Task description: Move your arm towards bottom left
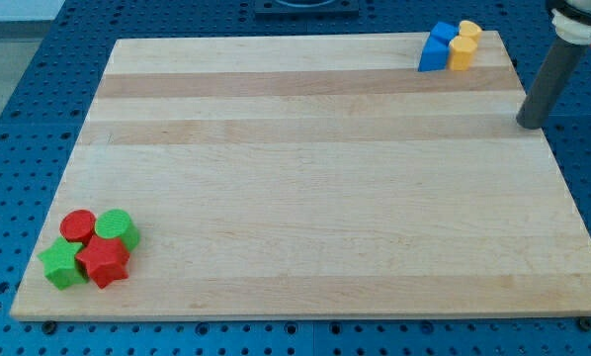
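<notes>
Eight small blocks sit on the wooden board, gathered in two clusters at opposite corners. At the view's top right, two blue blocks stand touching a yellow hexagon and a yellow heart: the yellow hexagon just to their right, and the yellow heart behind that, nearer the board's top edge. At the view's bottom left, four blocks huddle together: a red cylinder and a green cylinder side by side, with a green star and a red star just below them, all touching or nearly so.

I carry no jaws at all, only a straight dark rod, so nothing of mine is apart, together or clamped on anything. My tip rests at the board's right edge, below and to the right of the blue and yellow cluster, close to it but apart from every block. The red and green cluster lies well apart from my tip, across the whole board toward the view's bottom left. A blue perforated table surrounds the board on all sides
</notes>
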You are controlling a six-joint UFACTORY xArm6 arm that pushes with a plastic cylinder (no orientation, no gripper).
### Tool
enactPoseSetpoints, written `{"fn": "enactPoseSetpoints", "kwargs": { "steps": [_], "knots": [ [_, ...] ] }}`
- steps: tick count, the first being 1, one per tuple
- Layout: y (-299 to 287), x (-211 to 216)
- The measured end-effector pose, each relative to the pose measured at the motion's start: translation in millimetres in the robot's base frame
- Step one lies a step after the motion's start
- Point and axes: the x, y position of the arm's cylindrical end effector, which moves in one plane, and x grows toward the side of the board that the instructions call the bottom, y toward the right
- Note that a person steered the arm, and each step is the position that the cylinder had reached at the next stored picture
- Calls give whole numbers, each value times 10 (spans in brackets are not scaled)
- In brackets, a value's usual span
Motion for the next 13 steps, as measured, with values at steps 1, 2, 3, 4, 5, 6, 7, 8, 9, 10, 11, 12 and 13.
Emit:
{"fn": "enactPoseSetpoints", "kwargs": {
  "steps": [1, 2, 3, 4, 5, 6, 7, 8, 9, 10, 11, 12, 13],
  "knots": [
    [-46, 13],
    [-234, 277],
    [-752, 341],
    [-1424, 136],
    [-2339, 32],
    [-3287, 45],
    [-4309, 46],
    [-5302, 133],
    [-5852, 315],
    [-5877, 334],
    [-5873, 841],
    [-5878, 1060],
    [-5877, 1093]
  ]
}}
